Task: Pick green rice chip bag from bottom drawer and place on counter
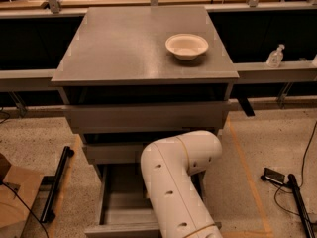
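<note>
Retrieval from the bottom drawer [115, 202] is judged to be the step in hand. This drawer is pulled out under the two shallower drawers, and the white arm [178, 182] is bent down into its right part. The gripper is hidden behind the arm and is supposed to be low inside the drawer. Whether it is open, closed or holding something cannot be told.

The green rice chip bag is not seen either. No bag is shown on the visible left part of the drawer floor, so it is assumed to lie under the arm, at the right side. On the counter [124, 43] a white bowl [186, 45] is placed on the right side.

For the next move, a firm hold on the crinkly bag must first be secured. The bag should then be raised out without being caught on the drawer above, and carried to the counter, left of the bowl.
</note>
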Available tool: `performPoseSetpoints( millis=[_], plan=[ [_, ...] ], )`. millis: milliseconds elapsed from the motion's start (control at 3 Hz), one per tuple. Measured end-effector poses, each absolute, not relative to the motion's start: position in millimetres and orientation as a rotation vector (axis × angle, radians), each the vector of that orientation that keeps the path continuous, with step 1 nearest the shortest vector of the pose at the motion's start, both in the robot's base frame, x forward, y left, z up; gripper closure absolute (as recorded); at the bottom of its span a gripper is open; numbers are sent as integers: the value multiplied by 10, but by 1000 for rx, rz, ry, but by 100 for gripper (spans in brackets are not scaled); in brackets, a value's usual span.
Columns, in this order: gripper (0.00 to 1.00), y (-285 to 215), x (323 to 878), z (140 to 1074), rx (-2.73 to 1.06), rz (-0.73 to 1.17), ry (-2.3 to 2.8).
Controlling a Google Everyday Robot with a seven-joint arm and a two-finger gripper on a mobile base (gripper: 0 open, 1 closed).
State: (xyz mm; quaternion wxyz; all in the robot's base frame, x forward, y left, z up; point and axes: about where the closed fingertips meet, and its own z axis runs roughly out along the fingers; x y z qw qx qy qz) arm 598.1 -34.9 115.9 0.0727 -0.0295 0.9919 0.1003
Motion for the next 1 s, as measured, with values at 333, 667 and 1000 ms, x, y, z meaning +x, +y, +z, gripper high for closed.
performPoseSetpoints(
  millis=[333, 667, 1000],
  plan=[
    [18, -349, 5981, 1197, -89, 301, 2980],
    [41, -360, 5980, 1203, -58, 323, 2983],
    [64, -360, 5980, 1259, -58, 323, 2983]
  ],
)
